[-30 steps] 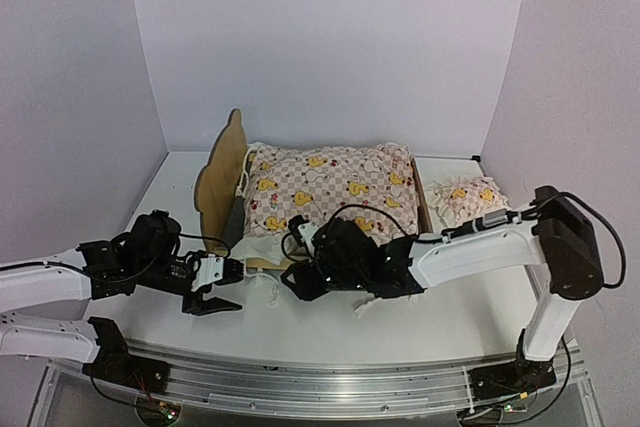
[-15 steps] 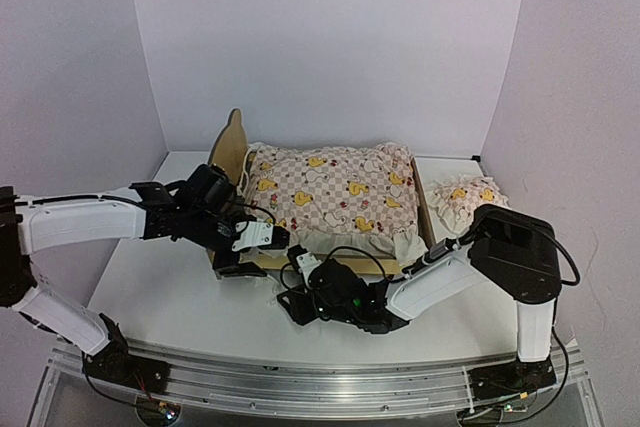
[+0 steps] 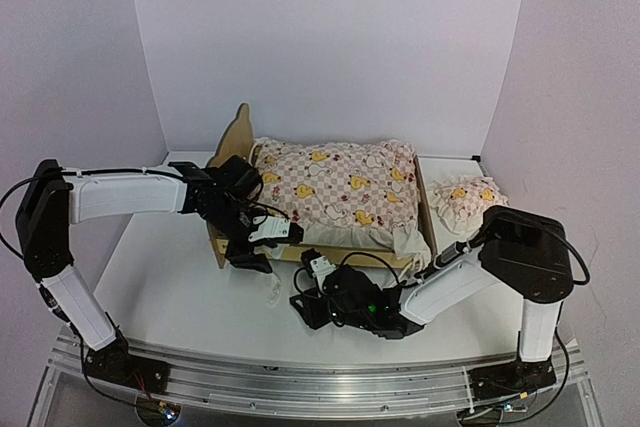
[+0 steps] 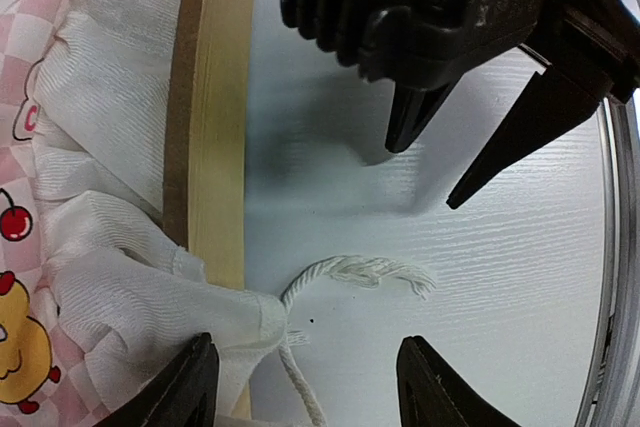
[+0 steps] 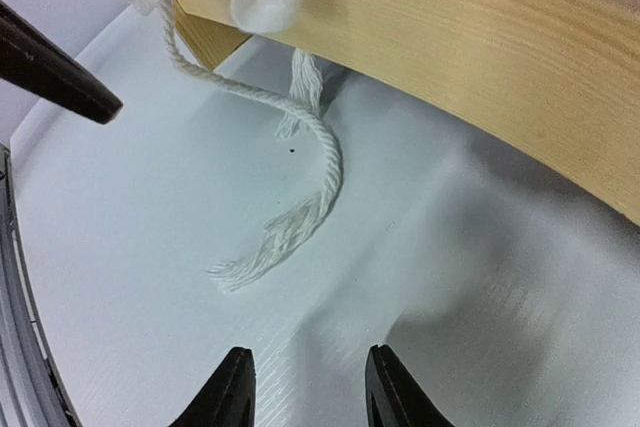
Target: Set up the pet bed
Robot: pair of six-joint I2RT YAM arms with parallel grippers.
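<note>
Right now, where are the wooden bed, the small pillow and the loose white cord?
wooden bed [image 4: 225, 97]: left wrist view, on its pale side rail.
small pillow [image 3: 465, 197]: top view, on its middle, right of the bed.
white cord [image 5: 332, 159]: right wrist view, on its twisted bend.

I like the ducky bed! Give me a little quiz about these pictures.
1. True or false: the duck quilt lies on the pet bed.
2. Where is the small pillow? A) on the quilt B) on the table, right of the bed C) under the bed
3. Fill in: a frayed white ____ lies on the table by the bed's wooden rail.
Key: 1 true; 2 B; 3 cord.
</note>
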